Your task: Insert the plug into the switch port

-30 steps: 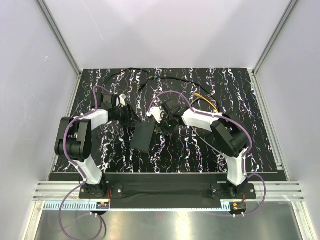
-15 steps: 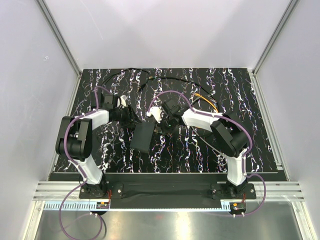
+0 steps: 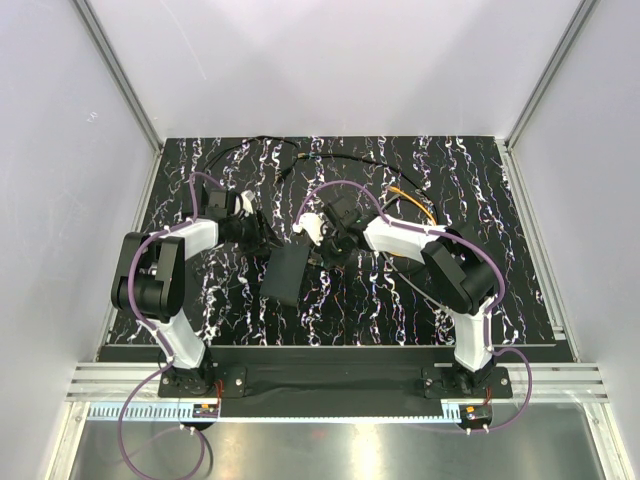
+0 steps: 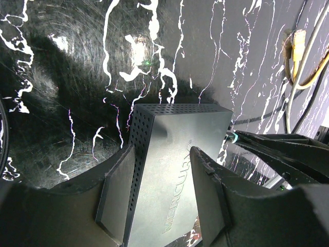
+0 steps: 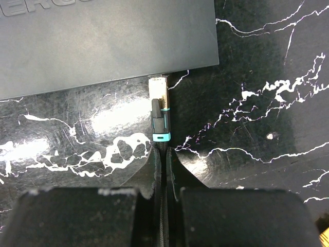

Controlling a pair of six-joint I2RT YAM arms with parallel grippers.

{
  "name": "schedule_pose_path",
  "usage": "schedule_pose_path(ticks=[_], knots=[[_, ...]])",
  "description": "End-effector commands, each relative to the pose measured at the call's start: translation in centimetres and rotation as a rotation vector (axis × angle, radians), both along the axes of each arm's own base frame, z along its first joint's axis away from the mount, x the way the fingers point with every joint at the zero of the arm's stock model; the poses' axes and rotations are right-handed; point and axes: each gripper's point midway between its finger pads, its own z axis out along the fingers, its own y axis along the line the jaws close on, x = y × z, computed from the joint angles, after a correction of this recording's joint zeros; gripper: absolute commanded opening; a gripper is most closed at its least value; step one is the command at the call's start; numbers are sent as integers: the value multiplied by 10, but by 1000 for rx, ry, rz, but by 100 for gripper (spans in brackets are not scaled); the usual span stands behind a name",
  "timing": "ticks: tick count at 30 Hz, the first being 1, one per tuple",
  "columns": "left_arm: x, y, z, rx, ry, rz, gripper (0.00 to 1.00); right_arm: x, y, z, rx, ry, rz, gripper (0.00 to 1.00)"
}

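Observation:
The flat matte-black switch box (image 3: pixel 285 272) lies on the marbled table. My left gripper (image 4: pixel 162 198) is at its far end, one pad (image 4: pixel 117 191) against the perforated side and the other finger (image 4: pixel 208 198) over the top face. The plug (image 5: pixel 160 109), with a clear tip and a teal-ringed black boot, points at the box's long edge (image 5: pixel 154 72), its tip touching that edge. My right gripper (image 5: pixel 163 154) is shut on the cord just behind the boot. The switch port itself is hidden under the box's edge. In the left wrist view the plug (image 4: pixel 232 137) shows at the box's right side.
A yellow cable (image 3: pixel 415 205) loops behind the right arm, also seen in the left wrist view (image 4: pixel 300 56). Thin black cords (image 3: pixel 270 150) curl across the back of the table. White walls enclose the table on three sides.
Almost nothing differs. The left wrist has shifted very slightly, and the box and plug stay where they were.

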Motion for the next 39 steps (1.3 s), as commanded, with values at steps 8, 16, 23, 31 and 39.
schedule_pose_path(ticks=[8,16,23,31,39], knots=[[4,-5,2,5,-27,-25,51,21,11,30,62,-87,0,0],[4,-7,1,-1,-28,-28,51,33,10,35,71,-97,-14,0],[5,-9,0,-5,-21,-36,51,27,13,32,80,-61,0,0],[5,-11,0,-6,-20,-38,51,11,10,16,64,17,15,0],[4,-13,0,-6,-23,-44,51,11,12,13,64,22,13,0]])
